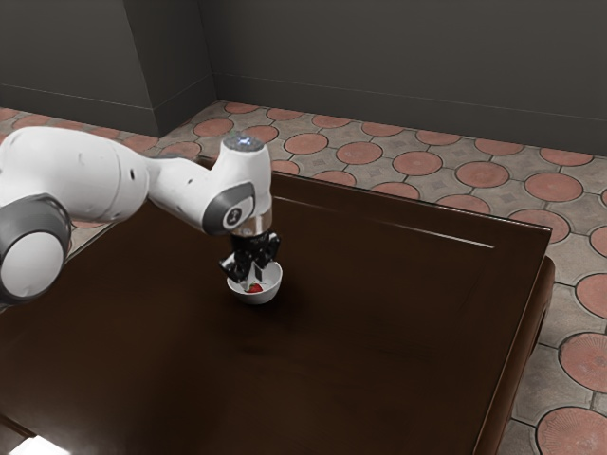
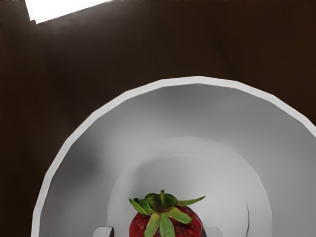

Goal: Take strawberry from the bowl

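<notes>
There are one strawberry (image 2: 165, 219), one bowl (image 1: 258, 298), one table (image 1: 379, 322), one claw (image 1: 252, 277).

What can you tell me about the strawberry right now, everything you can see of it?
The strawberry is glossy deep red, with a cap of pointed green leaves spreading over its top and a short green stem in the middle. It looks whole and ripe. It sits inside the white bowl, seemingly tipped onto its side. The open claw reaches down around it, a finger on either side: one with a gap to the fruit, the other so close that I can't tell whether it touches.
</notes>
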Robot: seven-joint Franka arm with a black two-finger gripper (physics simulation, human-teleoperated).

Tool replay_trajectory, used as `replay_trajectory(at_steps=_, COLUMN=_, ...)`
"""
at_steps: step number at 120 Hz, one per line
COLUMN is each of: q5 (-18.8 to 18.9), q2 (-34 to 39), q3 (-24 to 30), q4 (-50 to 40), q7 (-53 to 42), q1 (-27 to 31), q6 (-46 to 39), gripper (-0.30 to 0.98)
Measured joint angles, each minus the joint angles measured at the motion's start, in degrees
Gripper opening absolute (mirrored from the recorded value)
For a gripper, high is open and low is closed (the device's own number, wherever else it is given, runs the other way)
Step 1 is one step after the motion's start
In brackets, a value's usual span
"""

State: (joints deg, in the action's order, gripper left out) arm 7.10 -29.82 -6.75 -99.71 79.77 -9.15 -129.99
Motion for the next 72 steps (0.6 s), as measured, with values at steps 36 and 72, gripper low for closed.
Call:
replay_trajectory(at_steps=36, q5=-0.3, q2=-1.46, q3=0.07, q4=-0.24, q7=1.27, q1=0.47, q6=-1.25, gripper=0.17)
replay_trajectory(at_steps=72, q5=-0.4, q2=-2.35, q3=0.07, q4=-0.17, q7=1.99, q1=0.77, q6=-2.36, gripper=0.17)
